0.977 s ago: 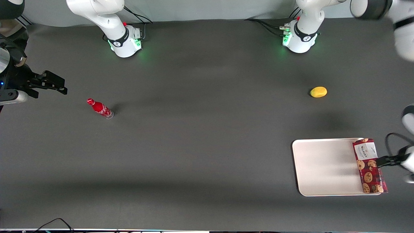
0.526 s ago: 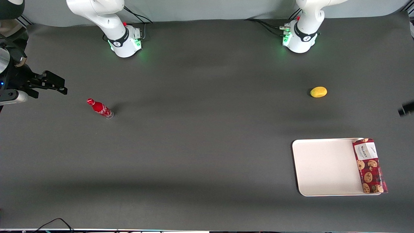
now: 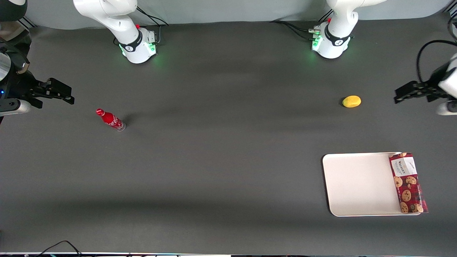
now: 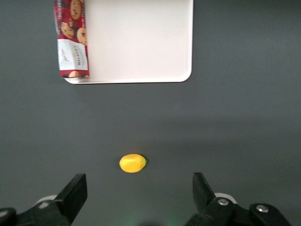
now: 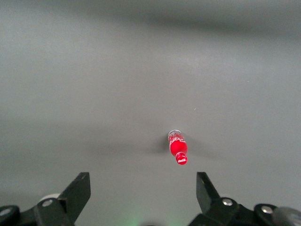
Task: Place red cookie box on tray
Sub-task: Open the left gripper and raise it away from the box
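Dark-red cookie box [image 3: 407,182] lies along the tray [image 3: 357,185] edge, perhaps overhanging slightly; gripper [image 3: 401,95] hangs wide and empty near the lemon [image 3: 351,101]; best retreat clear without nudging anything.

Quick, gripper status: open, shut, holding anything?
Gripper: open, empty, up near the lemon, clear of the cookie box lying at the tray edge.

Red cookie box [image 3: 407,182], white label panel: "WAFERS".
Small red bottle [image 3: 110,120]: white script, unreadable.
Gripper [image 3: 400,96]: no text.
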Robot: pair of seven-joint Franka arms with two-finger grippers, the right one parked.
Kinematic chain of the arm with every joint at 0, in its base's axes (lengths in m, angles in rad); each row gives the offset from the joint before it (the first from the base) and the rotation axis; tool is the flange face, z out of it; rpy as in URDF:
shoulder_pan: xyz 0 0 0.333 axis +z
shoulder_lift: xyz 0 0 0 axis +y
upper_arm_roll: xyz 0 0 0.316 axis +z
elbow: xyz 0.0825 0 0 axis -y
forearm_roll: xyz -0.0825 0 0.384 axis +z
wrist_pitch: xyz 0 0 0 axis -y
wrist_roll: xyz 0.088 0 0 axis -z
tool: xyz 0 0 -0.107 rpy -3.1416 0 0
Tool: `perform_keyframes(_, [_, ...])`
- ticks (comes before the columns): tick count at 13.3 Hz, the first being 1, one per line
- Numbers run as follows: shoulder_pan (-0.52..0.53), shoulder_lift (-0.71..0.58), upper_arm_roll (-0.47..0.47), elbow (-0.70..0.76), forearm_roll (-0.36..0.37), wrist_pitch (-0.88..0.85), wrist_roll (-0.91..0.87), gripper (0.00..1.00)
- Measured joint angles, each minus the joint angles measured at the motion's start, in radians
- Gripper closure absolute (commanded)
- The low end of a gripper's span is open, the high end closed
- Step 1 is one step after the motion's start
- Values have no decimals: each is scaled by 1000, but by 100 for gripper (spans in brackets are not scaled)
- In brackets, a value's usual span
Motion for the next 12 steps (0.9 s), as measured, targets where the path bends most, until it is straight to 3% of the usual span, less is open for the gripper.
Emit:
perform_keyframes(3, [-86, 1, 12, 0, 0, 2, -22, 0])
perform_keyframes(12, [-91, -1, 34, 65, 1, -38, -23, 0])
